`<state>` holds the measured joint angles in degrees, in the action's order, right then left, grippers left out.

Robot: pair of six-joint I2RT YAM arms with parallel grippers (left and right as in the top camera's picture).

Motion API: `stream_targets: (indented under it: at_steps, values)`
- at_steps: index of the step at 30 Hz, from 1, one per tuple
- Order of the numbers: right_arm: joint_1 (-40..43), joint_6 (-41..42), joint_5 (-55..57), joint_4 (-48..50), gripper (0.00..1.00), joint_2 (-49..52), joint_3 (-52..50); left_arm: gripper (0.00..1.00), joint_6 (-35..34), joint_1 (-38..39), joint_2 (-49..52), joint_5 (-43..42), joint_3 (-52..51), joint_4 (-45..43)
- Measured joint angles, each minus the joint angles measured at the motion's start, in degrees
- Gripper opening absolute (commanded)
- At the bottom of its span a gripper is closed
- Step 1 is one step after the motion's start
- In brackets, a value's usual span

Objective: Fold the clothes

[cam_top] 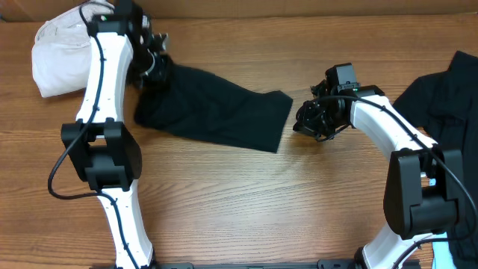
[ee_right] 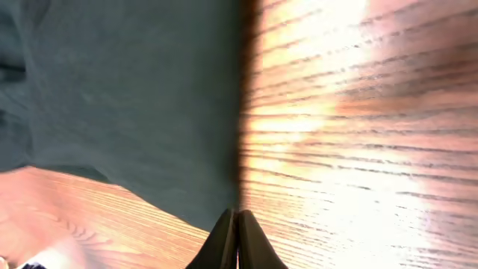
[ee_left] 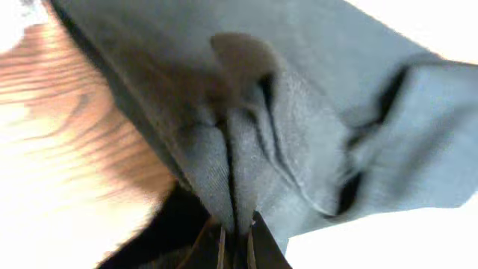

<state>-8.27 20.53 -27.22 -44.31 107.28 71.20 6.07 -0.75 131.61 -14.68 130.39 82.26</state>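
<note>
Left wrist view: your left pincer point(ee_left: 237, 237) is clamped on a bunched fold of the black garment point(ee_left: 321, 112). Cloth is gathered between the fingers and creases fan out from the grip. Overhead puts that grip at the garment's far-left corner. The rest of the garment lies flat on the bench point(cam_top: 246, 202), running diagonally toward the right.

Your right pincer point(ee_right: 237, 233) has its fingers together, tips down at the garment's right edge, with bare wood on the other side. Can't tell whether any cloth is caught there.

Around it: the cream-white bundle point(cam_top: 56, 63) sits at the far left, just beside the grip point. Your left arm crosses over its right side in the overhead view. A second black garment point(cam_top: 452, 93) is heaped at the far-right edge, well apart from the first and partly behind your right arm.
</note>
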Motion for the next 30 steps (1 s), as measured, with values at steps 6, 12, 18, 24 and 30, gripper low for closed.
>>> stream_targets:
  at_steps: [6,12,18,24,30]
  values:
    - [-0.31,0.68,-0.52,6.56,0.04,0.00,1.18,0.04,0.00,2.78,0.00,0.31,6.29,6.10]
    - [-4.15,4.20,-0.07,14.03,0.04,0.02,1.22,0.04,-0.15,6.86,0.00,0.33,6.60,7.56]
    - [-9.14,9.29,0.70,18.88,0.04,3.04,1.25,0.04,-0.22,11.76,0.00,0.35,8.59,8.33]
    - [-9.44,13.75,0.42,19.67,0.04,10.86,1.25,0.04,-1.70,15.41,0.00,0.35,11.65,11.04]
    - [-9.33,16.13,0.15,19.67,0.04,10.97,1.55,0.04,-3.43,18.80,0.00,0.37,12.41,11.69]
